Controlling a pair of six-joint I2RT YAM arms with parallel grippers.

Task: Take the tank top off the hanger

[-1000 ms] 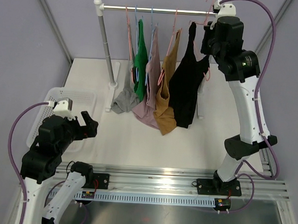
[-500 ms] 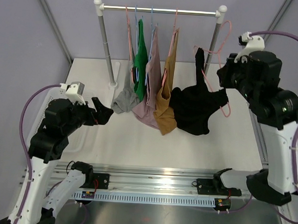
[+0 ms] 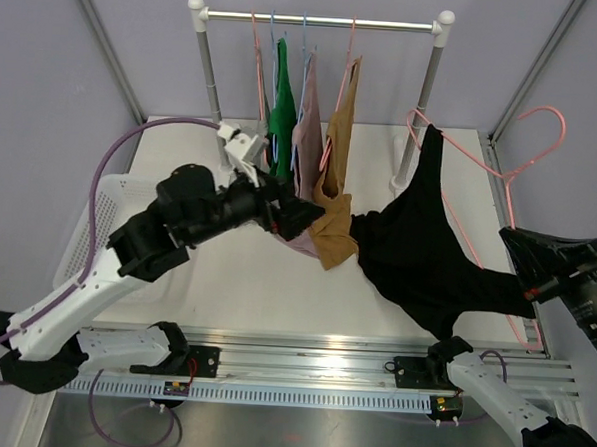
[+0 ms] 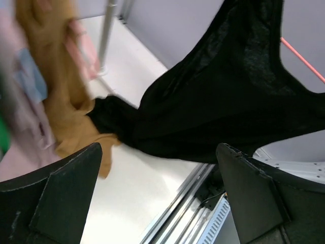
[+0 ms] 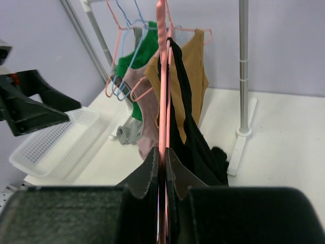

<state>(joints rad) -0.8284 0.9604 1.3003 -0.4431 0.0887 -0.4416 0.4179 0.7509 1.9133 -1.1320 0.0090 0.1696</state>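
Right gripper (image 5: 162,168), lower centre: clamped on pink hanger (image 5: 162,101). Left gripper (image 4: 158,150): spread apart; it should probably pinch black tank top (image 4: 218,101) at its shoulder strap, then pull leftward.

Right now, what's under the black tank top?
White table and the clothes rack's right foot are beneath the black tank top, which drapes from the pink hanger in the right gripper. From above, the fabric hides that patch of table and the clothes rack's right foot.

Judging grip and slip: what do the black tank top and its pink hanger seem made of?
The black tank top: soft matte knit, probably cotton jersey; drapes limply. The pink hanger: thin smooth rod, coated wire or plastic; cannot tell which.
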